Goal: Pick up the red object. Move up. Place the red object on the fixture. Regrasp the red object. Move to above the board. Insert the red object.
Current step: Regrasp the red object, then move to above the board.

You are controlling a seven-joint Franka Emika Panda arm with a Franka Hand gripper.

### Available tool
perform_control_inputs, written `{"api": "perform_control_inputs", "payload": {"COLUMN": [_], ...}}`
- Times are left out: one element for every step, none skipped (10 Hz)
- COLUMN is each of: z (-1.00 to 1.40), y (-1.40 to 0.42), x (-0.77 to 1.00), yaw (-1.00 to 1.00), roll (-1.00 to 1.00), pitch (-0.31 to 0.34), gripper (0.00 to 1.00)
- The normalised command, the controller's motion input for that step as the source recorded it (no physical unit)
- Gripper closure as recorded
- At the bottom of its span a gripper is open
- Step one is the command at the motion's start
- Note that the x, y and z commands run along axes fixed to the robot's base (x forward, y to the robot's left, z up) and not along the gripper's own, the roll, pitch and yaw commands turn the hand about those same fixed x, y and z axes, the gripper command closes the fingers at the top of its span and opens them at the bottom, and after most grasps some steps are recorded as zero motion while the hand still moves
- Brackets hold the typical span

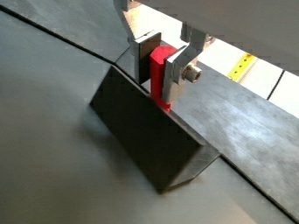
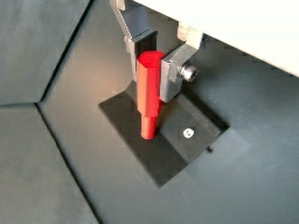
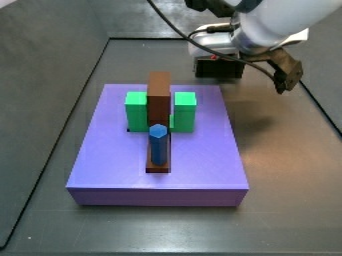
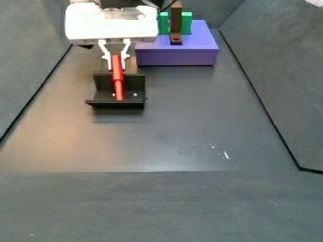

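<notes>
Directly above the fixture, the pincer is seen clamped on the red object. Its long axis is held upright, lower end at the fixture's base plate.

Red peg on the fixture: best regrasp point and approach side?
Grip the red peg on its upper shaft, coming straight down from above. It stands upright with its lower end on the fixture, whose wall blocks access low down. The gripper already straddles the upper part, fingers on either side; they are clamped on it.
</notes>
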Motion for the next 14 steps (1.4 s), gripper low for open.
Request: {"api": "perform_control_inputs", "payload": {"z": [0.0,0.0,0.0,1.4,1.4,1.4,1.4,1.4,1.4,1.4,1.4,0.65,0.29,0.28], "y": [0.0,0.0,0.0,0.0,0.0,0.0,0.01,-0.01,-0.01,0.01,-0.03,-0.02,-1.4,-1.4], "x": [0.0,0.0,0.0,0.0,0.0,-0.01,-0.01,0.01,0.01,0.01,0.03,0.03,-1.03,-1.03], "yaw": [0.0,0.0,0.0,0.0,0.09,0.08,0.06,0.04,0.01,0.01,0.0,0.0,-0.18,-0.18], "roll": [0.0,0.0,0.0,0.0,-0.02,-0.05,0.0,0.02,0.0,0.0,-0.01,0.0,-1.0,-1.0], "pitch": [0.0,0.0,0.0,0.0,0.003,-0.002,-0.028,-0.006,0.003,0.008,0.022,0.041,-0.016,-0.024], "gripper": [1.0,1.0,1.0,1.0,1.0,1.0,1.0,1.0,1.0,1.0,1.0,1.0,1.0,1.0]}}
